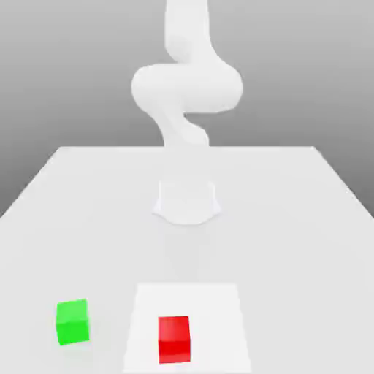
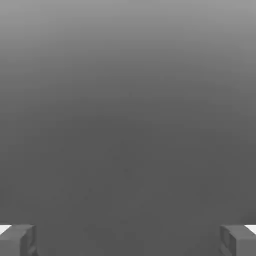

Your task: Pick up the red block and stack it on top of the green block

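The red block (image 1: 174, 338) sits on the white table (image 1: 292, 219) near the front edge, about mid-width. To the exterior view's left of it, a little over two block widths away, lies the green block (image 1: 72, 321). Both rest flat, apart from each other. The white arm (image 1: 186, 88) rises at the far side of the table, well behind both blocks. In the hand view my gripper (image 2: 128, 242) is open: its grey fingertips (image 2: 17, 240) stand far apart with only plain grey background between them, and no block is there.
A paler square patch (image 1: 219, 321) on the tabletop surrounds the red block. A rounded white part of the arm (image 1: 186, 201) stands above its base. The table's side edges slant outward toward the front.
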Tool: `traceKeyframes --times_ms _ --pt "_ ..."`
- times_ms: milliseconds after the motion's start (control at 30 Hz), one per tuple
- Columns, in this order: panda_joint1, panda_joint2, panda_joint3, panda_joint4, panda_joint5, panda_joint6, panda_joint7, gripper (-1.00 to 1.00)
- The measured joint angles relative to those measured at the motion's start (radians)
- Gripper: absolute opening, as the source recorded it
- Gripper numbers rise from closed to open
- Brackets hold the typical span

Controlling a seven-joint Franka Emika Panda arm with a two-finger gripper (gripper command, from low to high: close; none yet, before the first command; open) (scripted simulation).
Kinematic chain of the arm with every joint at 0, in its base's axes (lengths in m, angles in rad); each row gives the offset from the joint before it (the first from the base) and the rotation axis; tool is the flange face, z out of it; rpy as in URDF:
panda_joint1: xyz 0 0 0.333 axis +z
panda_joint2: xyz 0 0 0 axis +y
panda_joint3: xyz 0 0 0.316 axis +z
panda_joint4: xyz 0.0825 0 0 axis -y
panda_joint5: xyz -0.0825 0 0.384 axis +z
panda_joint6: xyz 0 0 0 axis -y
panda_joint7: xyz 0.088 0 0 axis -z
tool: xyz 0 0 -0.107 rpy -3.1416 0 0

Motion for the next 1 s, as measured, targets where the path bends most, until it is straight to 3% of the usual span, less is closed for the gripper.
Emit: traceKeyframes --times_ms 767,933,967,1000 --pt "0.005 0.840 -0.041 -0.205 0.021 0.352 -0.115 0.00" --pt "-0.007 1.021 -0.028 -0.192 0.034 0.489 -0.130 0.00" --pt "-0.010 1.053 -0.025 -0.188 0.038 0.516 -0.132 -1.00" --pt "-0.010 1.053 -0.025 -0.188 0.038 0.516 -0.132 -1.00"
